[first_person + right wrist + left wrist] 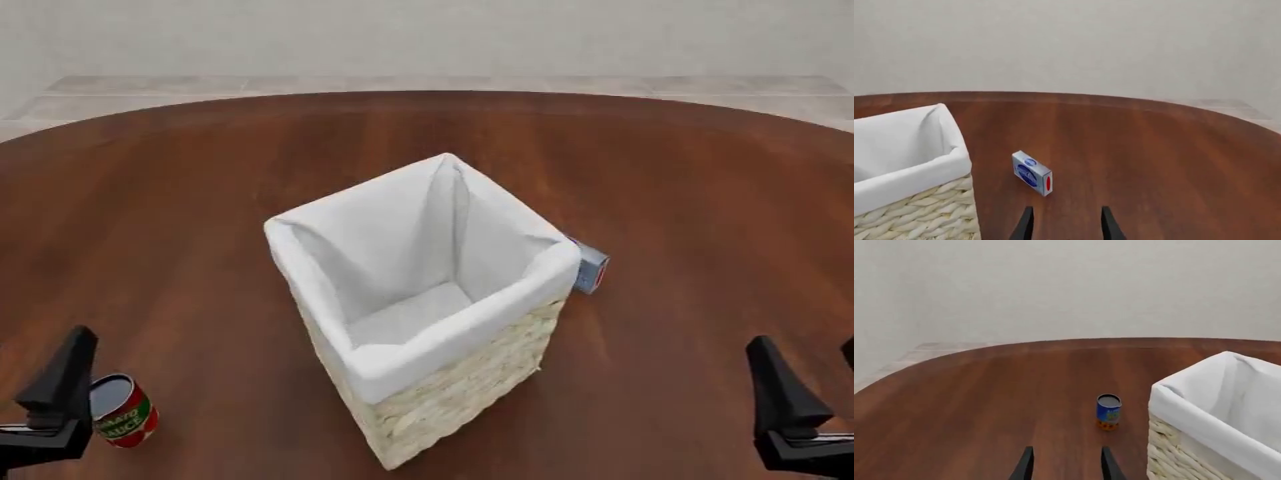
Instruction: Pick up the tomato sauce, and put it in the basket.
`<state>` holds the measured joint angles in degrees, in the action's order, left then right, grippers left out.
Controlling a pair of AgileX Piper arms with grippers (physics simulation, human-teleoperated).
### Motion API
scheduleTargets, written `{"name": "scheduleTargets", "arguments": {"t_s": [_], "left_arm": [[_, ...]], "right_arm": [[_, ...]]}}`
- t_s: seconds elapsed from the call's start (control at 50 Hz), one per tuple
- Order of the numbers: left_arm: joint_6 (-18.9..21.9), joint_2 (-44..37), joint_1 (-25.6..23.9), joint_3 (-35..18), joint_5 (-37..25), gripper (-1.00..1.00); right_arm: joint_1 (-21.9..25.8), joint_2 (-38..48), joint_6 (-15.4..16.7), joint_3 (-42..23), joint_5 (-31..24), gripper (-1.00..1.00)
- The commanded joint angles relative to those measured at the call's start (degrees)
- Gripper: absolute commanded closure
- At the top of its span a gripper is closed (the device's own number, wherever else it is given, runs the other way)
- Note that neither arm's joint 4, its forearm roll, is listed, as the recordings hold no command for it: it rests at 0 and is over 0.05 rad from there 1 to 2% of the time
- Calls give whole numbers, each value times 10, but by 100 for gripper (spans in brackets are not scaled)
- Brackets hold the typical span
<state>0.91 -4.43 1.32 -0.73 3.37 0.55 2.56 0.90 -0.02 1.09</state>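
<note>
The tomato sauce [123, 410] is a small red tin with a green band and a grey top. It stands at the near left of the table, right beside a finger [63, 378] of my left gripper [1066, 466]. That gripper is open and holds nothing, and the tin is absent from the left wrist view. The basket [400, 365] is a tall pale wicker one with white lining, standing mid-table. Its corner [1167, 450] and wall [914, 210] show in both wrist views. My right gripper [1065, 224] is open and empty at the near right.
A blue can with an orange base [1108, 411] stands upright ahead of the left fingers, beside the basket's corner. A small blue-grey box with a red mark [1032, 173] lies by the basket's right side [589, 270]. The round wooden table's far edge [427, 95] curves across the back.
</note>
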Motion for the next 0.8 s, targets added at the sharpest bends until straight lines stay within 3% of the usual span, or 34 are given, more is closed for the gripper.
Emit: {"name": "scheduleTargets", "arguments": {"t_s": [0.02,0.24,0.34,0.36,0.38,0.66,0.8], "left_arm": [[7,-54,6,-31,19,-100],[17,-88,10,-103,-29,-100],[24,-160,7,-136,-42,-100],[-1,-178,8,-153,-53,-100],[-1,-179,8,-153,-53,-100],[11,-283,8,-273,-165,-100],[10,-311,47,-320,-226,-100]], "right_arm": [[4,16,1,0,10,-100],[10,22,1,0,12,-100],[10,25,0,0,13,-100],[11,27,2,0,14,-100],[11,27,2,0,14,-100],[10,37,2,0,23,-100],[8,48,-5,0,31,-100]]}}
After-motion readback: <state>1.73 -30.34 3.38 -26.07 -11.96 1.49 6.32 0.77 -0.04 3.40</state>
